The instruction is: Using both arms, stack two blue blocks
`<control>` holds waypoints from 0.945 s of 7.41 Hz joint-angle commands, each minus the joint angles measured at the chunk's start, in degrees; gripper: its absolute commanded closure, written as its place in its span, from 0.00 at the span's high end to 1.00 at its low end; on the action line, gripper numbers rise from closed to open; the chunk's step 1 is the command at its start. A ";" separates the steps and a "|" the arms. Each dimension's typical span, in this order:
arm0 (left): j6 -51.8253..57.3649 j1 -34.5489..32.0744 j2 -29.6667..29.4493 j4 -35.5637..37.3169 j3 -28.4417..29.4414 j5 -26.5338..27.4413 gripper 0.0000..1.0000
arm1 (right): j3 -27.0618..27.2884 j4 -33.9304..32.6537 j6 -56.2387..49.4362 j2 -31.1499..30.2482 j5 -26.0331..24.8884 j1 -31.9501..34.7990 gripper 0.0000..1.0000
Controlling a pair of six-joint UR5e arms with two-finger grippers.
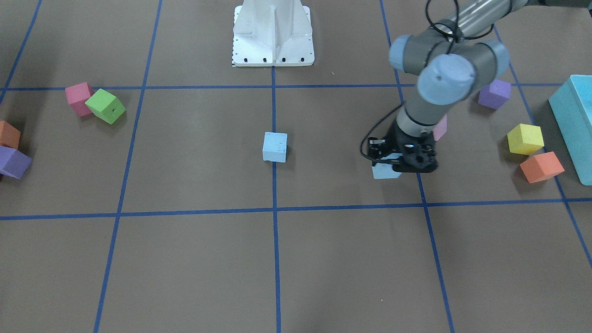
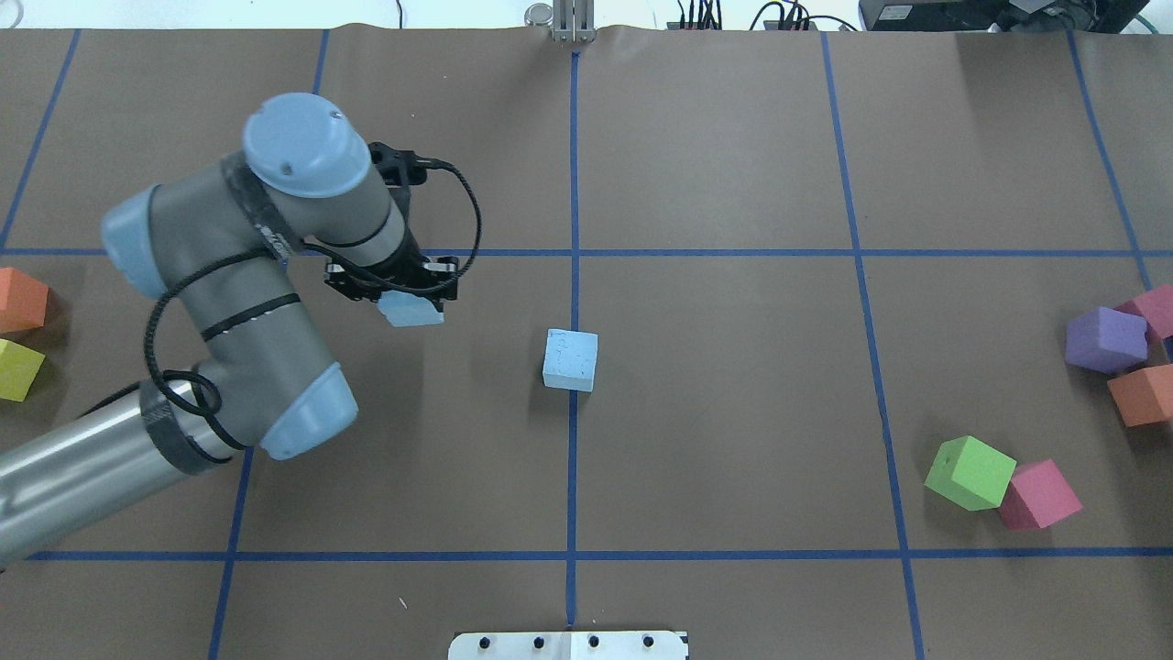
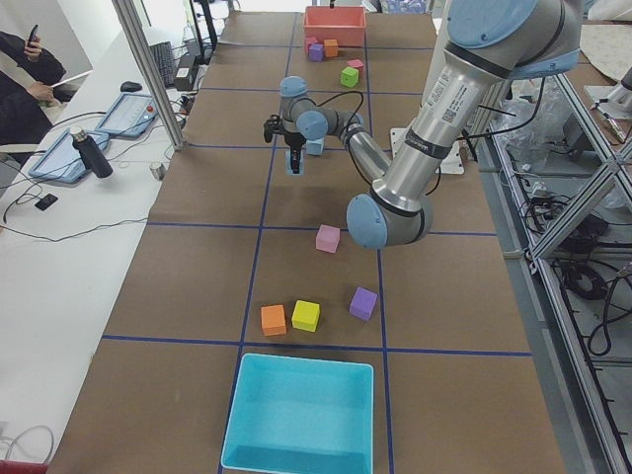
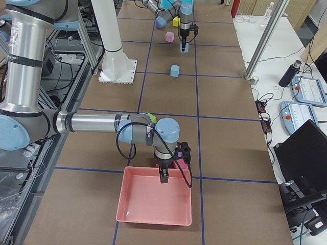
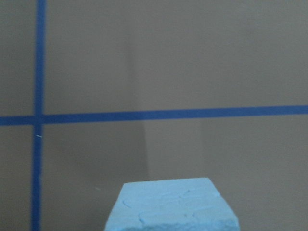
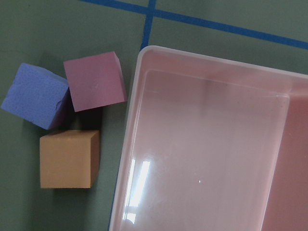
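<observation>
One pale blue block [image 2: 570, 359] rests on the table's centre line, also seen from the front [image 1: 275, 147]. The other blue block [image 2: 414, 312] sits between the fingers of my left gripper [image 2: 409, 301], which is shut on it just over the table, left of the first block. From the front this held block [image 1: 384, 172] shows under the black gripper [image 1: 394, 165]. The left wrist view has its top face [image 5: 171, 206] at the bottom edge. My right gripper [image 4: 163, 176] hangs over a pink tray [image 4: 153, 218]; I cannot tell whether it is open or shut.
Green [image 2: 969, 472], magenta [image 2: 1038, 495], purple [image 2: 1104, 339] and orange [image 2: 1141, 394] cubes lie on the right. Yellow [image 1: 525, 138], orange [image 1: 541, 166], purple [image 1: 494, 94] and pink [image 1: 440, 128] cubes lie near the turquoise box [image 1: 576, 120]. The white base [image 1: 273, 32] stands mid-table.
</observation>
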 commanded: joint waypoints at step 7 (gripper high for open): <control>-5.12 7.84 -12.58 1.78 6.93 9.81 0.00 | 0.02 0.00 0.18 -0.33 0.14 0.00 1.00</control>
